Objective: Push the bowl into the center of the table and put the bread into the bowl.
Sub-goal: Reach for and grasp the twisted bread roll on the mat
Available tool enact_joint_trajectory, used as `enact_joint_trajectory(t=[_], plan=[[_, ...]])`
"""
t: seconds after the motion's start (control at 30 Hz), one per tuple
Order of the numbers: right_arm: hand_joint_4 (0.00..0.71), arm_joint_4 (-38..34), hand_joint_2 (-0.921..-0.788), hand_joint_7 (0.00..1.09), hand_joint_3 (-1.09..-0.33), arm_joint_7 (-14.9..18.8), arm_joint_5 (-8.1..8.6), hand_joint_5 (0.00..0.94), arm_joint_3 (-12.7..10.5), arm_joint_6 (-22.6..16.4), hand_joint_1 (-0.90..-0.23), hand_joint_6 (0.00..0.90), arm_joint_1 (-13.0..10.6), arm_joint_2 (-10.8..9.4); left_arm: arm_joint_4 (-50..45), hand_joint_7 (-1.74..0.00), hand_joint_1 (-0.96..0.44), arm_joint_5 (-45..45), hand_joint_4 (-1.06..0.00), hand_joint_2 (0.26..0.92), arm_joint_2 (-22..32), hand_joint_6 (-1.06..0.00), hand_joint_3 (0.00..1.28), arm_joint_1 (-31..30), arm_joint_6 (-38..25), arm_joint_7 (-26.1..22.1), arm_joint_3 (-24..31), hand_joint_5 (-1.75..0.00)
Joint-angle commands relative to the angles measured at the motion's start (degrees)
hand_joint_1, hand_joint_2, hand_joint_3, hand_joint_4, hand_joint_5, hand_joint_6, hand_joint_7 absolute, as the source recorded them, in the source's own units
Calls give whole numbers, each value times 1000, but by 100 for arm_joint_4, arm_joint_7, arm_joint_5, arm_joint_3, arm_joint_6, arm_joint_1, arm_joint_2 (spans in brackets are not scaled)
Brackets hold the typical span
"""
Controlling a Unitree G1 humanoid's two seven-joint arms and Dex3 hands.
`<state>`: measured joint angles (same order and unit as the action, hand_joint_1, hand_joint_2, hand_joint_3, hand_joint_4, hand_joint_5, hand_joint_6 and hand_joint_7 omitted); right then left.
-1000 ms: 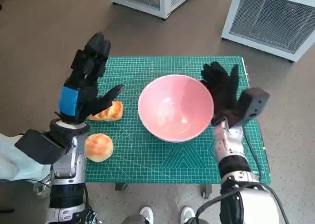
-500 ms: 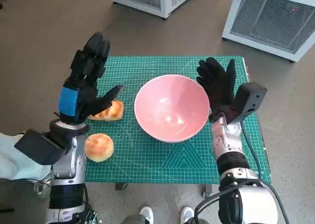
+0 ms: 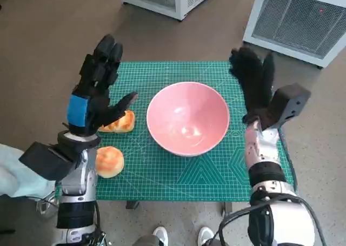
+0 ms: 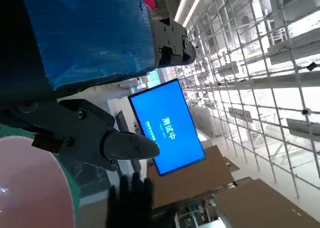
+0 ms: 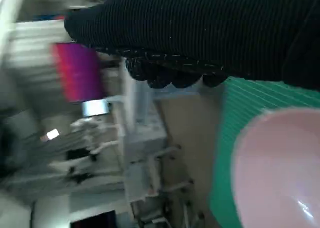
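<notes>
The pink bowl (image 3: 187, 118) stands empty near the middle of the green mat (image 3: 205, 173); its rim also shows in the left wrist view (image 4: 30, 185) and the right wrist view (image 5: 280, 168). Two pieces of bread lie at the mat's left: a toasted piece (image 3: 120, 122) and a round bun (image 3: 109, 161) nearer the front edge. My left hand (image 3: 95, 89) is raised above the toasted piece, open with fingers spread, holding nothing. My right hand (image 3: 253, 84) is lifted off to the bowl's right, open and apart from the rim.
Two white slatted units (image 3: 294, 16) stand on the floor behind the table. The mat's right edge (image 3: 281, 148) lies under my right forearm. A person's shoes (image 3: 181, 235) show below the table's front edge. A pale cloth (image 3: 13, 175) sits at the far left.
My right hand has drawn back from the bowl's rim, upward. The bowl slid slightly left toward the centre. My left hand stayed where it was.
</notes>
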<state>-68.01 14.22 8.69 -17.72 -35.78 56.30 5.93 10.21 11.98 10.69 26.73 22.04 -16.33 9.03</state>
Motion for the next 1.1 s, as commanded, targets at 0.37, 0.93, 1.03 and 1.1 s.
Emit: enact_joint_trajectory(t=[0.37,0.93,1.03,1.1], plan=[[183,1950,-921,214,-755,1154,415,6,428,-673,-713,161,-598,-32,-99,-215,-488,93,-170,921,-94,-192,217,600,-346,-65,-242,0],[188,3822,-921,252,-770,1297,582,5,994,-121,-728,166,-1328,36,149,-257,-519,479,-188,921,-21,-166,131,1044,-131,-763,-179,-6],[188,3899,-921,259,-768,1349,630,5,1015,-83,-738,164,-1345,57,183,-262,-524,489,-188,921,15,-164,127,1065,-66,-853,-154,-5],[189,3916,-921,264,-767,1390,677,5,1019,-70,-744,163,-1340,66,165,-264,-526,486,-188,921,48,-163,125,1055,-37,-902,-144,-5]])
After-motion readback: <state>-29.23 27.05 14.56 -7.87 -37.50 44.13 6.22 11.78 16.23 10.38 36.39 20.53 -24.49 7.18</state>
